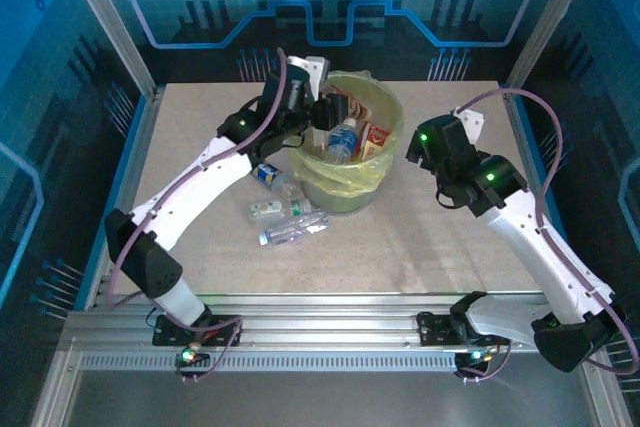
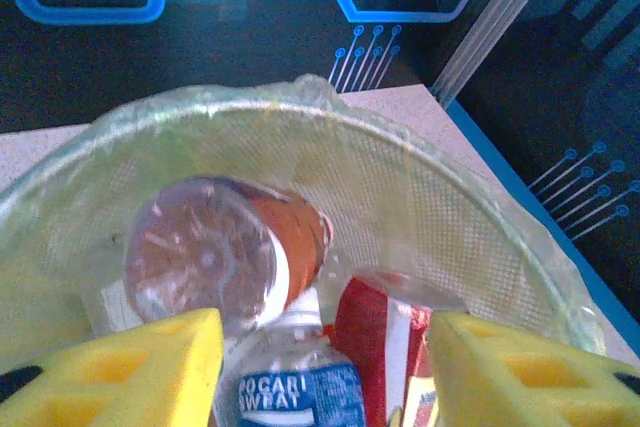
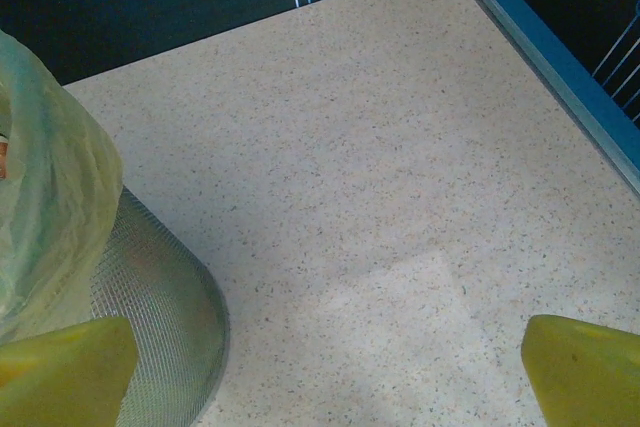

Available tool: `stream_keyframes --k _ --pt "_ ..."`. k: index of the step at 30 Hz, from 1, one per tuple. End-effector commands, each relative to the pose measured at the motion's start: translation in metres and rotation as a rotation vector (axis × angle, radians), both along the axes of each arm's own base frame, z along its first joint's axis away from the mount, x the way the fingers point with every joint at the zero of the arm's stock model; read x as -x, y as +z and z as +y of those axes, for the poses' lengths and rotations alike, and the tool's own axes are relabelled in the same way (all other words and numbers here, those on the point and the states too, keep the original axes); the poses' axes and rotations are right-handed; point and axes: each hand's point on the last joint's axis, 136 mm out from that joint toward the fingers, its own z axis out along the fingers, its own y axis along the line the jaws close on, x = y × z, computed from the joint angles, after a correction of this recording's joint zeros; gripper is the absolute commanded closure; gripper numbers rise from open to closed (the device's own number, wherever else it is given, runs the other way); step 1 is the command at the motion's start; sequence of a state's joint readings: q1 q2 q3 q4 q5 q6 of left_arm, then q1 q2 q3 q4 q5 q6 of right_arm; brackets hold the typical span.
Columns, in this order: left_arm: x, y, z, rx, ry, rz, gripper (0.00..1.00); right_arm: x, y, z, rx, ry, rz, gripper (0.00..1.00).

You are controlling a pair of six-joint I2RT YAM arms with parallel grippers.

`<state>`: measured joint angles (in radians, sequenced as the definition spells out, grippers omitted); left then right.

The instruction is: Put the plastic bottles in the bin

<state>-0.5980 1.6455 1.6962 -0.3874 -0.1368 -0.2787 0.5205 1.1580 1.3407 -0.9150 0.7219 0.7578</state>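
Progress looks past halfway, judging by how things lie. On the desk [image 1: 450,237], the bin [image 1: 395,112] already holds several plastic bottles, among them a Pocari bottle [image 2: 290,392], a red-brown-labelled bottle [image 2: 215,252] and a red pack [image 2: 365,342]. Three are left on the desk just left of the bin: a far bottle [image 1: 268,175], a middle bottle [image 1: 268,210] and a near bottle [image 1: 295,229]. The left arm [image 1: 200,182] stretches forward, and its left hand [image 2: 325,367] hangs over the bin's mouth, steeply tilted. Its fingers are spread and pinch nothing, and the Pocari bottle lies below the gap. The right arm [image 1: 530,237] is bent beside the bin, with its right hand [image 3: 328,377] high over bare desk, spread wide and empty.
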Motion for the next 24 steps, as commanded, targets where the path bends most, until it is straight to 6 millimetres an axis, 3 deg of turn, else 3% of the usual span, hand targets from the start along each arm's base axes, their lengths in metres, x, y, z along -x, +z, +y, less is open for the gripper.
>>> stream_keyframes --k 1,9,15,19,24 --pt "-0.021 0.000 0.004 -0.037 0.056 -0.023 0.44 -0.002 0.004 -0.004 0.000 -0.010 -0.012 0.00" --pt "-0.048 -0.021 -0.003 -0.042 0.054 0.029 0.60 -0.004 0.002 -0.004 0.009 -0.012 -0.001 0.00" --pt "-0.051 -0.044 -0.019 -0.049 -0.006 0.091 0.59 -0.005 0.000 -0.003 0.003 -0.014 0.004 0.00" --pt "-0.047 -0.052 -0.017 -0.049 -0.005 0.120 0.64 -0.006 -0.001 -0.001 0.001 -0.007 0.011 0.00" --pt "-0.027 -0.052 -0.009 -0.015 -0.005 0.144 0.64 -0.008 -0.003 0.000 0.001 -0.006 0.014 0.00"
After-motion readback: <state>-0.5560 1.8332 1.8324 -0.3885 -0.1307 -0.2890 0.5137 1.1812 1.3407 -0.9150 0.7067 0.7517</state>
